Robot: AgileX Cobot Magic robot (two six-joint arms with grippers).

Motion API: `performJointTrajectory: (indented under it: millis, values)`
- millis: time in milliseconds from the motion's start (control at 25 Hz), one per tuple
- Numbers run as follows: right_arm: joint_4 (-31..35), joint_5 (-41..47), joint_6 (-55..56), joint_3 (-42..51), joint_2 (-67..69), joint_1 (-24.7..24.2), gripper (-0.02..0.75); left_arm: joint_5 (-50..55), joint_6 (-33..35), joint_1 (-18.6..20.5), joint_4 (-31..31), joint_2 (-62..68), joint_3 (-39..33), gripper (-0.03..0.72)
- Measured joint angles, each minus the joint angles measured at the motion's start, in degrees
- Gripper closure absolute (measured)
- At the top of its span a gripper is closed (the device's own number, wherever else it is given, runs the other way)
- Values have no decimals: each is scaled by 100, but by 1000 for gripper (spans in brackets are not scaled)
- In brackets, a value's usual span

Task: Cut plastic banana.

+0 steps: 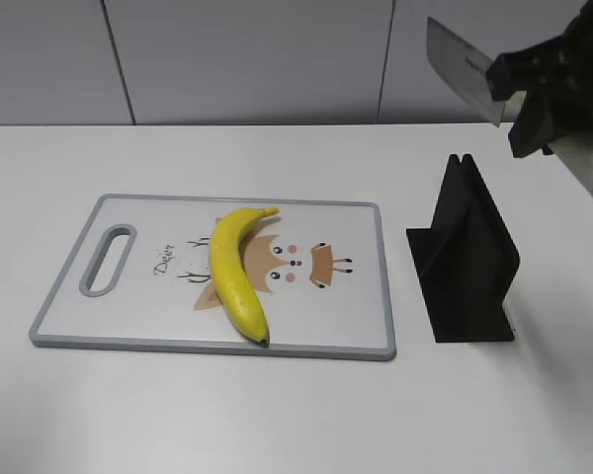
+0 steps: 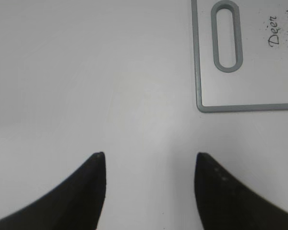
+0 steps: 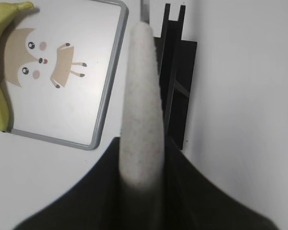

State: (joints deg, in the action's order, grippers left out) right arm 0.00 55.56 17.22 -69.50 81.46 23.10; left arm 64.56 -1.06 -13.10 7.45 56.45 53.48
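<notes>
Plastic banana (image 1: 237, 272) lies on the cutting board (image 1: 356, 326), and we take that board as our landmark throughout: the fruit runs lengthwise across the middle of it, stem toward the far edge, dark tip almost at the near edge, covering part of the printed deer face. We see the board flat on the white table (image 1: 277, 415), its handle slot at the left end. Right of the board, apart from it, stands a black knife holder (image 1: 466, 262) with a slit along its top. Above and beyond that holder, well right of the board, our right gripper (image 1: 558, 94) hangs in the air, fingers clamped on a knife (image 1: 465, 69); its blade juts up and to the left, and in the right wrist view the handle (image 3: 141, 110) sits squeezed between the dark fingers. Our left gripper (image 2: 149, 191) hovers over bare table just off the board's handle end, its fingers (image 2: 86, 191) spread apart with nothing between them.
</notes>
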Motion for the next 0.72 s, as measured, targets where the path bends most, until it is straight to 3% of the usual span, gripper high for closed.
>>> performJointTrajectory:
  millis: [720]
  values:
    - [-299, -608, 547, 1075, -31, 0, 561, 12, -9, 0, -7, -3970, -1951, 116]
